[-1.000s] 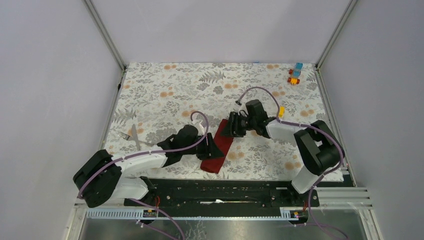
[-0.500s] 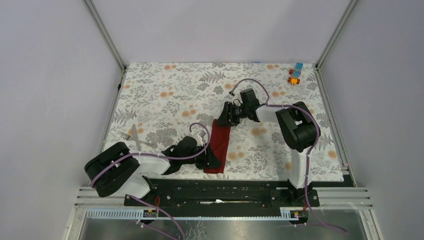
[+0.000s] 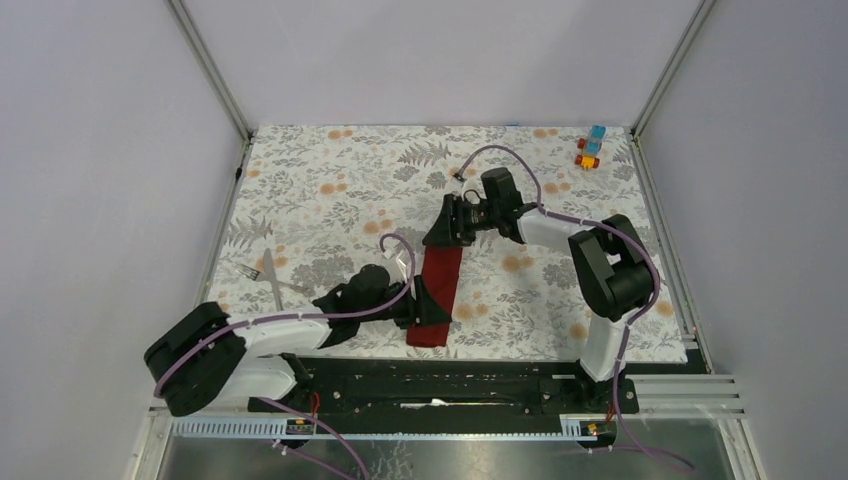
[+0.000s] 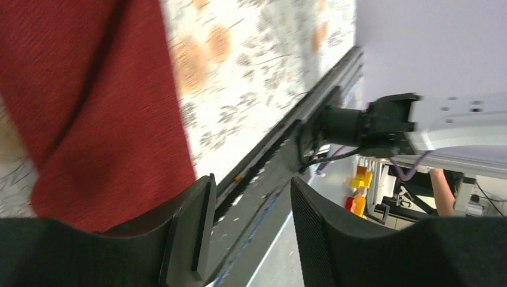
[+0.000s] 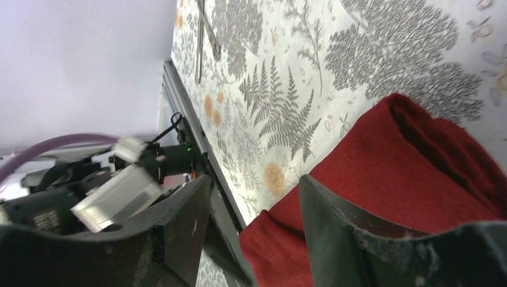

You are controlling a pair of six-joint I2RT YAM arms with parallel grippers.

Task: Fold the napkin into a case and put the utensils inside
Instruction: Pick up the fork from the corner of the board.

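Observation:
The dark red napkin (image 3: 441,281) lies folded into a narrow long case near the table's front middle, one end toward the front edge. My left gripper (image 3: 428,303) stands open at the strip's near left side; in the left wrist view (image 4: 251,191) nothing is between its jaws and the red cloth (image 4: 89,89) lies off to the left. My right gripper (image 3: 441,234) is open over the strip's far end, with the cloth (image 5: 388,179) lying under and past its jaws. The utensils, a silver fork and knife (image 3: 270,279), rest at the table's left, and show small in the right wrist view (image 5: 203,36).
Small orange, blue and yellow toy blocks (image 3: 590,148) sit at the far right corner. The black rail (image 3: 440,385) carrying the arm bases runs along the table's front edge. Grey walls and metal posts close in the floral table (image 3: 330,190).
The arms have drawn the cloth from a slanted fold into a straighter strip. My right gripper moved to its far end. Both pairs of jaws now stand wider apart.

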